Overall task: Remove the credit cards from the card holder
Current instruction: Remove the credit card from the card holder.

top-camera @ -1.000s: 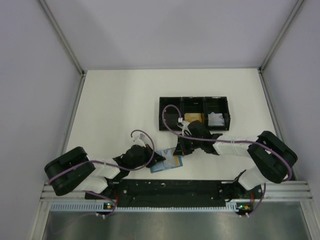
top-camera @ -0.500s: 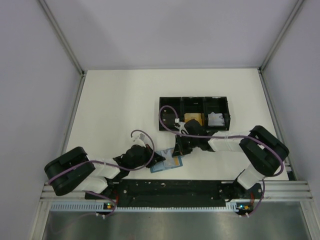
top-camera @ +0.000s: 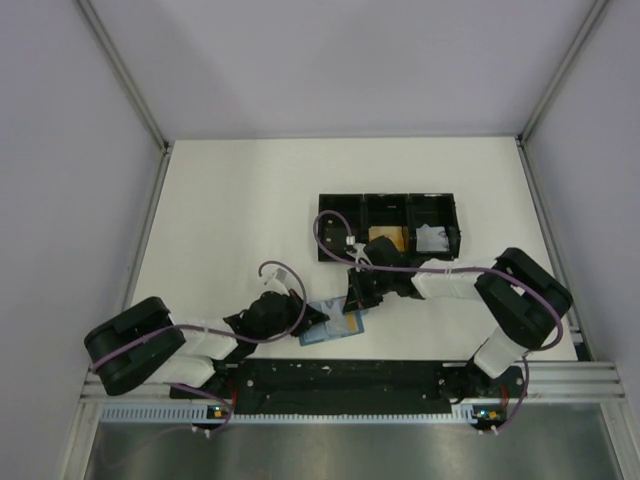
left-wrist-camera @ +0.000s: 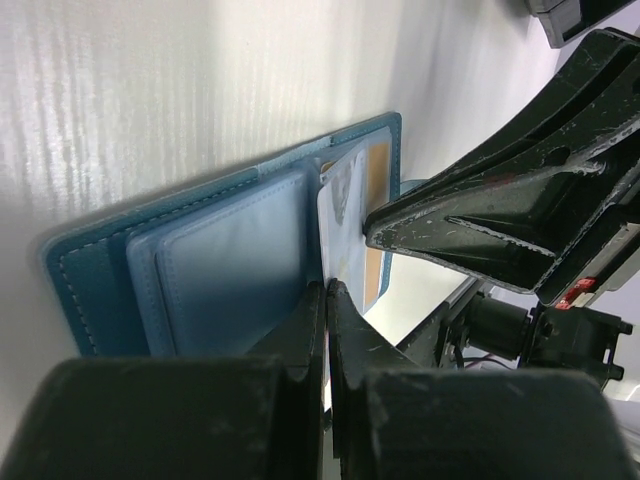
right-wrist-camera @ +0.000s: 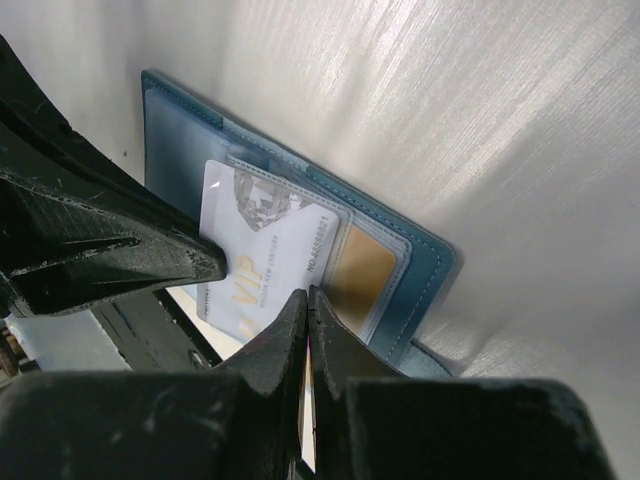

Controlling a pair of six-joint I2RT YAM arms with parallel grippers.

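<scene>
Near the front edge of the table (top-camera: pixel 220 220), just beyond the arm bases: holder (left-wrist-camera: pixel 220 265), lying open and flat, teal cover down, pale blue slotted faces up. From the left, left gripper (left-wrist-camera: pixel 326 296), fingers pressed fully together, tip down by the fold at one end of a white card (right-wrist-camera: pixel 255 235). From the far side, right gripper (right-wrist-camera: pixel 305 298), likewise closed tight, tip at the white card's opposite edge; cannot tell whether nipping it or only pressing on it. White card askew, part way out of its slot, overlapping a gold card (right-wrist-camera: pixel 358 270) seated in the pocket. Farther back, beyond the right gripper and apart from the holder: black tray (top-camera: pixel 400 196), three compartments, orange card (top-camera: pixel 386 236) in the middle one, white paper wad (top-camera: pixel 432 238) in the right one.
</scene>
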